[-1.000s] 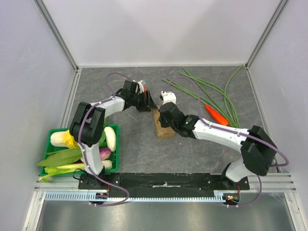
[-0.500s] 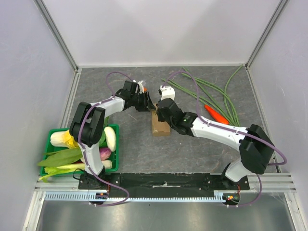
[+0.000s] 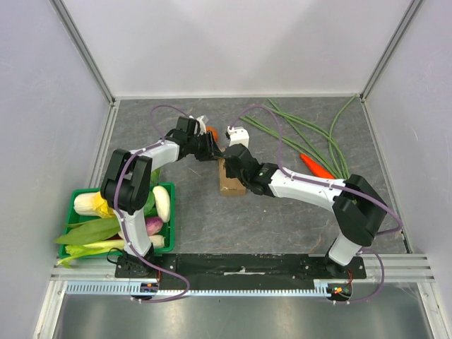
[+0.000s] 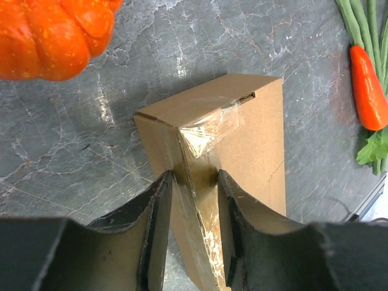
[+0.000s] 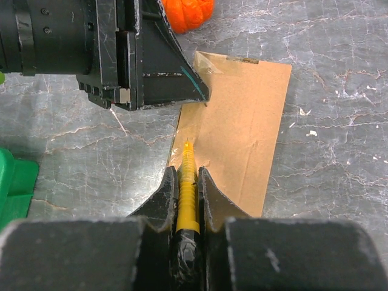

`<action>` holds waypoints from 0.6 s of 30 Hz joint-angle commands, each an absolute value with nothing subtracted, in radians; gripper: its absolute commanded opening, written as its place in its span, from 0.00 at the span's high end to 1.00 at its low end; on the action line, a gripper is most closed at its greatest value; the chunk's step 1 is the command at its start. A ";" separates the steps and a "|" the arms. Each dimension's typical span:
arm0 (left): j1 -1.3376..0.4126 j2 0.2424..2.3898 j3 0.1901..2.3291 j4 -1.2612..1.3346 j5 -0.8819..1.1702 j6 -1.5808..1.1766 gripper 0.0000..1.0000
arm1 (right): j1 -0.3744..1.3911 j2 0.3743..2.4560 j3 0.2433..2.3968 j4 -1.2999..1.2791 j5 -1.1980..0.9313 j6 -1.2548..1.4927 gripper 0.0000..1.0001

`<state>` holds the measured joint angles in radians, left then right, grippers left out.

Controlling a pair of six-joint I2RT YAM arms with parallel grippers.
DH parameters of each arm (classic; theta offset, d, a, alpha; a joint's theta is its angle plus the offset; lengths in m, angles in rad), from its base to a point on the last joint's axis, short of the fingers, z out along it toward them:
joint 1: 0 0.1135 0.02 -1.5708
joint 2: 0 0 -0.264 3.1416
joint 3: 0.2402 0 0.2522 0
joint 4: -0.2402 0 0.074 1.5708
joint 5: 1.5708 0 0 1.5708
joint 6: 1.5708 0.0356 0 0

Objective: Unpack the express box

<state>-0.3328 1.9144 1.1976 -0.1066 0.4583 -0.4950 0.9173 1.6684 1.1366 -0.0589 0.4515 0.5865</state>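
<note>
The express box [image 3: 230,181], a small brown cardboard carton sealed with clear tape, lies mid-table. In the left wrist view the box [image 4: 248,127] points a taped corner edge at me. My left gripper [image 4: 192,179] straddles that edge, one finger on each face. My right gripper [image 5: 187,173] is shut on a yellow ribbed cutter [image 5: 187,182] with a black taped handle. The cutter's tip touches the box [image 5: 242,121] at its left edge, just below the left gripper [image 5: 151,66]. From above, the left gripper [image 3: 214,151] and right gripper [image 3: 229,168] meet over the box's far end.
An orange pumpkin [image 3: 212,132] sits just behind the left gripper. A carrot [image 3: 318,168] and long green beans [image 3: 311,131] lie to the right rear. A green crate [image 3: 73,198] with vegetables stands at the near left.
The left gripper's jaws have narrowed onto the box's taped edge. The right arm and the box have shifted left and farther away.
</note>
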 commanded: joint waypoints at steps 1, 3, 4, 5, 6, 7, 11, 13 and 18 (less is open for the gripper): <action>-0.330 1.922 1.193 -0.081 0.460 -0.548 0.60 | 0.919 1.684 1.190 -0.008 0.495 0.614 1.00; -0.330 1.919 1.186 -0.100 0.440 -0.575 0.62 | 0.919 1.680 1.190 0.021 0.503 0.617 1.00; -0.330 1.917 1.184 -0.109 0.439 -0.584 0.63 | 0.919 1.675 1.190 0.031 0.503 0.620 1.00; -0.328 1.919 1.183 -0.130 0.436 -0.598 0.65 | 0.919 1.675 1.189 0.034 0.508 0.620 1.00; -0.328 1.917 1.181 -0.146 0.422 -0.630 0.67 | 0.919 1.674 1.187 0.035 0.509 0.620 1.00; -0.328 1.919 1.180 -0.153 0.419 -0.646 0.69 | 0.919 1.675 1.187 0.040 0.508 0.620 1.00; -0.327 1.928 1.154 -0.212 0.400 -0.758 0.74 | 0.919 1.683 1.190 0.044 0.506 0.621 1.00; -0.327 1.934 1.149 -0.250 0.396 -0.808 0.76 | 0.920 1.686 1.189 0.043 0.503 0.621 1.00; -0.325 1.902 1.095 -0.255 0.382 -0.888 0.77 | 0.919 1.686 1.180 0.044 0.509 0.618 1.00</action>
<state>-0.3229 1.9102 1.1732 -0.1242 0.4473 -0.7879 0.9173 1.6836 1.1465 -0.0059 0.4732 0.6098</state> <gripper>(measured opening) 0.283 0.135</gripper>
